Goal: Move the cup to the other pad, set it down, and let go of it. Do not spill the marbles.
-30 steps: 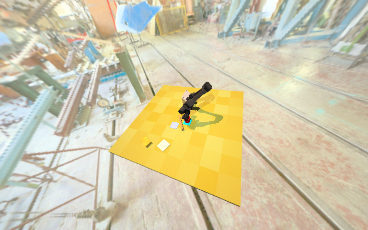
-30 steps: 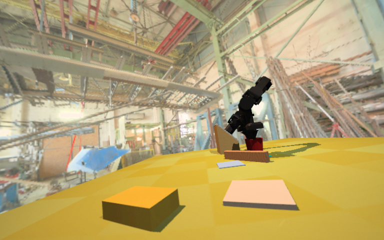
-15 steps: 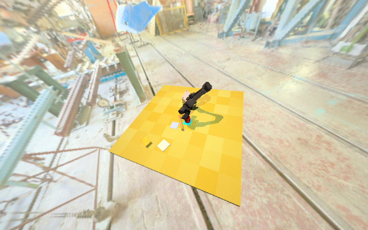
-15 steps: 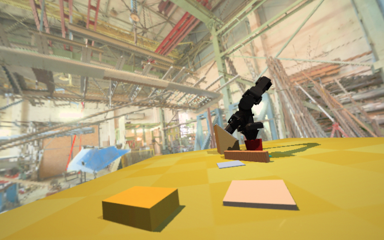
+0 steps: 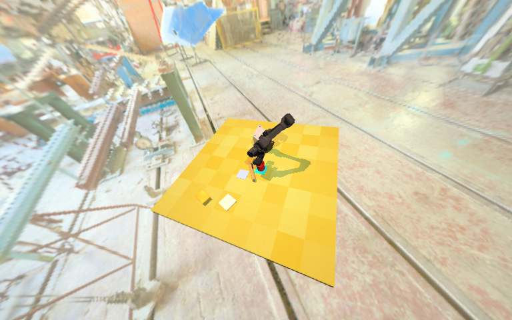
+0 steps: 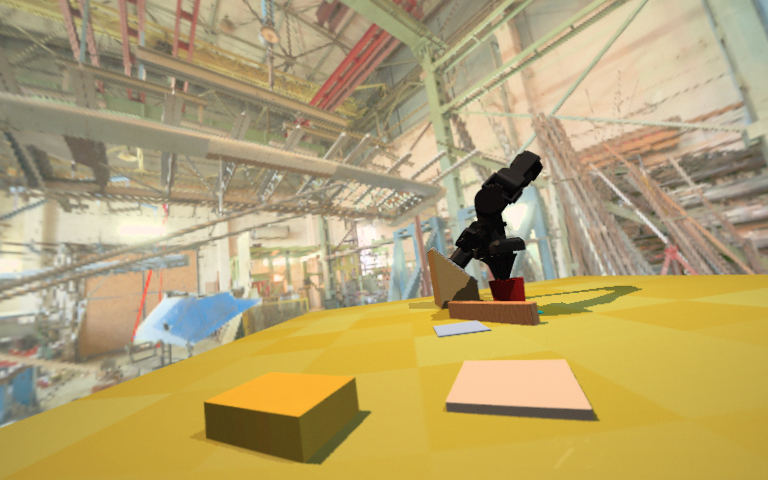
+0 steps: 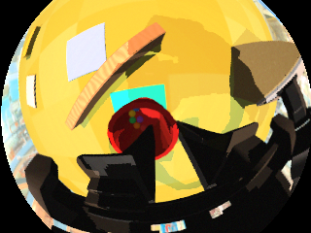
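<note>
The red cup (image 5: 261, 166) (image 6: 515, 290) (image 7: 167, 121) stands upright on the cyan pad (image 5: 263, 173) (image 7: 138, 92). Several small coloured marbles (image 7: 135, 119) lie inside it. My gripper (image 7: 163, 126) is partly open at the cup's rim, with one fingertip inside the cup and the other just outside its wall. A gap shows between the fingers and the wall. The other pad, pale lavender (image 5: 242, 173) (image 6: 461, 328) (image 7: 87, 50), lies bare beyond the wooden bar.
The low wooden bar (image 5: 252, 173) (image 6: 492, 311) (image 7: 117, 68) stands between the pads. A tan board (image 5: 259, 131) (image 6: 447, 280) (image 7: 264, 63) leans near the arm. An orange-yellow block (image 5: 203, 196) (image 6: 280, 394) and a pale slab (image 5: 227, 202) (image 6: 519, 384) lie farther off.
</note>
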Controlling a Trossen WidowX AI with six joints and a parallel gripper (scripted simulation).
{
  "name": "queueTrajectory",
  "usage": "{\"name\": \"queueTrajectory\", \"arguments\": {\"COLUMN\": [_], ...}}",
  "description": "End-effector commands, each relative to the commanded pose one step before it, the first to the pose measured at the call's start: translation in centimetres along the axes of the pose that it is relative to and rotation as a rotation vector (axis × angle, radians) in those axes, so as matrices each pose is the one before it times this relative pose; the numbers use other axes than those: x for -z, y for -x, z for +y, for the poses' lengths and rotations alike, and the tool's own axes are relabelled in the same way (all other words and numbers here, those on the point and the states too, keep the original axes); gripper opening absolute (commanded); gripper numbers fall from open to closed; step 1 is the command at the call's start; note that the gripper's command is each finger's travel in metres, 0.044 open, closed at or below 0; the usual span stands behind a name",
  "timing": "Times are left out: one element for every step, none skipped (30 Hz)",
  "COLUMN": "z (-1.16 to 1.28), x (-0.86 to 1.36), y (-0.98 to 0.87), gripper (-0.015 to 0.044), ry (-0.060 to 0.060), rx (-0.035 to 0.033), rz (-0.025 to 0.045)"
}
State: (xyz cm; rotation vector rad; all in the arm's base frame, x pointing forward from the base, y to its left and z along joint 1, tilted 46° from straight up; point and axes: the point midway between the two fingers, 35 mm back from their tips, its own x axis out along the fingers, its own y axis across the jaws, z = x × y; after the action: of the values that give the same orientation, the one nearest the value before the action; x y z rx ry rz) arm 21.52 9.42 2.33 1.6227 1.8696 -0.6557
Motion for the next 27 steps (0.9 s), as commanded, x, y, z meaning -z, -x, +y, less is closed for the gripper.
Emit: {"name": "queueTrajectory", "arguments": {"z": [0.078, 0.006, 0.005, 0.005, 0.004, 0.004, 0.003, 0.002, 0.002, 0.002, 0.001, 0.001, 0.000, -0.001, 0.000, -0.001, -0.002, -0.002, -0.002, -0.002, -0.003, -0.005, -0.005, -0.008, -0.005, -0.007, 0.000], "x": [-0.055, -0.006, -0.005, -0.005, -0.005, -0.004, -0.004, -0.003, -0.003, -0.003, -0.002, -0.002, -0.002, -0.001, -0.001, 0.000, 0.000, 0.001, 0.002, 0.003, 0.003, 0.007, 0.007, 0.013, 0.008, 0.004, 0.000], "y": [0.559, 0.127, 0.128, 0.128, 0.128, 0.128, 0.129, 0.129, 0.129, 0.129, 0.130, 0.130, 0.130, 0.130, 0.131, 0.131, 0.131, 0.131, 0.132, 0.132, 0.132, 0.132, 0.132, 0.108, 0.065, -0.385, 0.000], "gripper": [0.0128, 0.0128, 0.0128, 0.0128, 0.0128, 0.0128, 0.0128, 0.0128, 0.0128, 0.0128, 0.0128, 0.0128, 0.0128, 0.0128, 0.0128, 0.0128, 0.0128, 0.0128, 0.0128, 0.0128, 0.0128, 0.0128, 0.0128, 0.0128, 0.0128, 0.0154, 0.0180], "ry": [0.0064, -0.0002, -0.0002, -0.0002, -0.0002, -0.0002, -0.0002, -0.0002, -0.0002, -0.0002, -0.0002, -0.0002, -0.0002, -0.0002, -0.0002, -0.0002, -0.0002, -0.0002, -0.0002, -0.0002, -0.0002, -0.0002, -0.0002, -0.0001, -0.0001, -0.0068, 0.0000], "rx": [0.00024, 0.00000, 0.00001, 0.00001, 0.00001, 0.00001, 0.00001, 0.00001, 0.00001, 0.00002, 0.00002, 0.00002, 0.00002, 0.00002, 0.00002, 0.00002, 0.00002, 0.00002, 0.00002, 0.00002, 0.00002, 0.00002, 0.00002, 0.00001, 0.00001, -0.00154, 0.00000], "rz": [-0.00570, 0.00004, 0.00005, 0.00007, 0.00009, 0.00010, 0.00012, 0.00013, 0.00015, 0.00017, 0.00018, 0.00020, 0.00022, 0.00023, 0.00025, 0.00026, 0.00028, 0.00030, 0.00032, 0.00033, 0.00035, 0.00037, 0.00038, 0.00033, 0.00020, 0.00452, 0.00000]}}
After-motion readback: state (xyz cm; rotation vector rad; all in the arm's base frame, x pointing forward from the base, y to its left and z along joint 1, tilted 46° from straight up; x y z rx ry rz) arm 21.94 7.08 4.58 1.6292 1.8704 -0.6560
